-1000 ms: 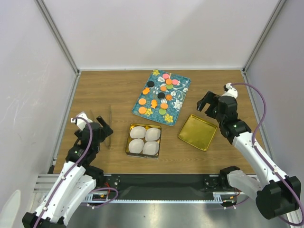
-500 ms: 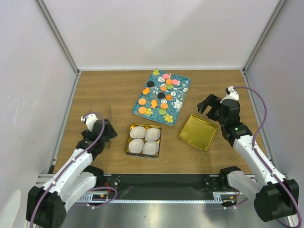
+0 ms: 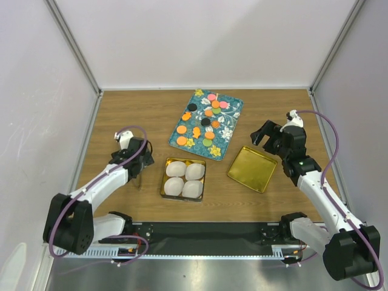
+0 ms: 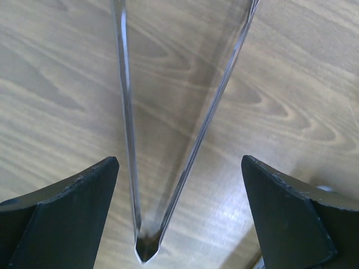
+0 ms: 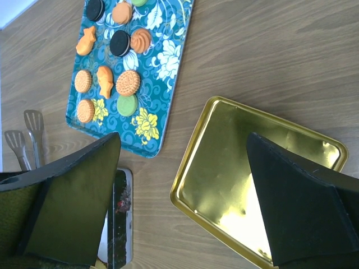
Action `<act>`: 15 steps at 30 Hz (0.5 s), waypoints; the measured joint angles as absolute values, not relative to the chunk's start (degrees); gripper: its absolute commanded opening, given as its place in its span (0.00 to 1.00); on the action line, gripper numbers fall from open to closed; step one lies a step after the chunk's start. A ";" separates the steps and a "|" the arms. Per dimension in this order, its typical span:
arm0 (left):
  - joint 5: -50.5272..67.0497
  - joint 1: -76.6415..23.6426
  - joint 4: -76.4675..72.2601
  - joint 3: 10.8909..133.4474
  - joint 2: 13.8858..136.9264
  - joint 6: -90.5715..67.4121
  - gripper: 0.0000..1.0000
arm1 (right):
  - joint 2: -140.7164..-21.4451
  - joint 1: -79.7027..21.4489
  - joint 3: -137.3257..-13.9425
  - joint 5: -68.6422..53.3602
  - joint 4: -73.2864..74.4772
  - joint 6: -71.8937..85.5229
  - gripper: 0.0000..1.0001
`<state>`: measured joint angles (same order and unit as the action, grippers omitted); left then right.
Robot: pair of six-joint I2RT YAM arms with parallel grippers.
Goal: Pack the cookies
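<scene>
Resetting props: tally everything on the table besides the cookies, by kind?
paper cups: 4
gold tin halves: 2
teal tray: 1
tongs: 1
total: 8

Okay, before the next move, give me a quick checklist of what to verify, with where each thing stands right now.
1. Left gripper open: ok.
2. Tongs lying between its jaws, untouched: ok.
3. Left gripper low enough to close on the tongs: cannot tell.
4. Right gripper open, holding nothing: ok.
5. Cookies all on the teal tray: ok.
6. Paper cups in the gold tin empty, ready for filling: ok.
</scene>
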<state>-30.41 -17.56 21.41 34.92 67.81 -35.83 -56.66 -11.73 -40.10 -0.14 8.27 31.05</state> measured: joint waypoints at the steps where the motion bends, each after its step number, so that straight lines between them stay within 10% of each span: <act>1: -30.30 -17.23 21.02 35.40 68.82 -35.38 0.97 | -56.66 -11.68 -40.10 -0.36 8.27 31.03 1.00; 15: -28.21 -11.55 18.68 35.75 75.00 -32.47 0.95 | -56.66 -11.51 -40.10 -2.52 8.25 31.05 1.00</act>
